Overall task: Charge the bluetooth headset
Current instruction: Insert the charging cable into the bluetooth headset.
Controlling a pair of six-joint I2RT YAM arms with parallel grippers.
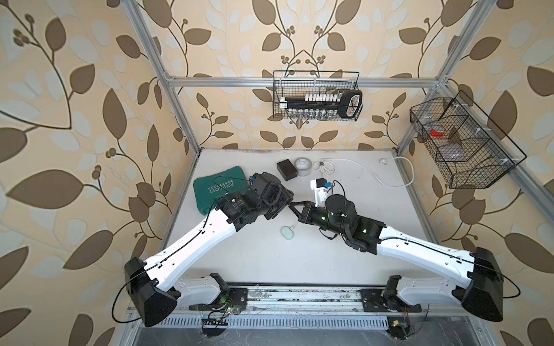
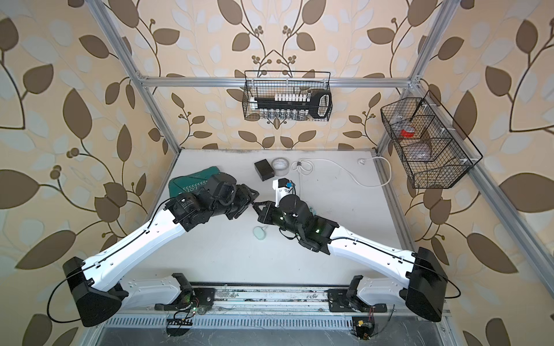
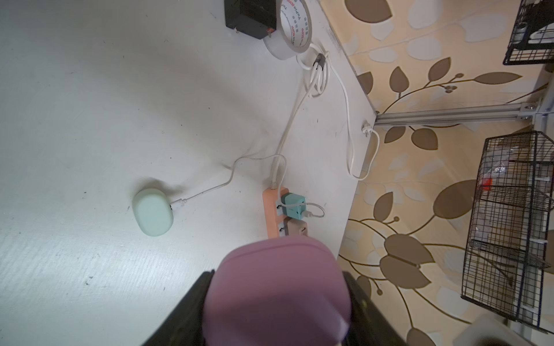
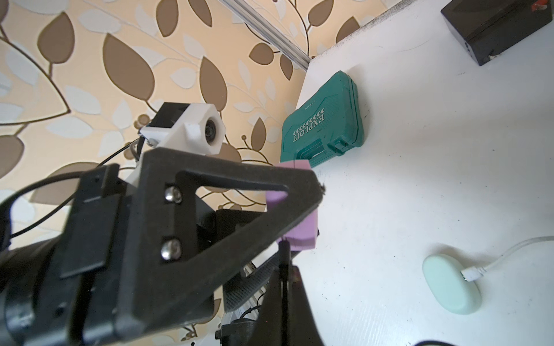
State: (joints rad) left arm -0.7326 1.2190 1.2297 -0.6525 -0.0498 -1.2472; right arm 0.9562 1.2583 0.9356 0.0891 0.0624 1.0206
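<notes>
My left gripper is shut on a purple headset case, held above the table; the case also shows in the right wrist view, behind the left gripper's black finger. My right gripper is shut, its tips right at the purple case's edge. A thin dark line runs from the tips to the case; I cannot tell what it is. In both top views the two grippers meet tip to tip. A mint case lies on the table with a white cable plugged in, running to a teal charger.
The pink power strip also holds a beige charger. A green tool case, a black box, a tape roll and a white cord lie at the back. Wire baskets hang on the frame.
</notes>
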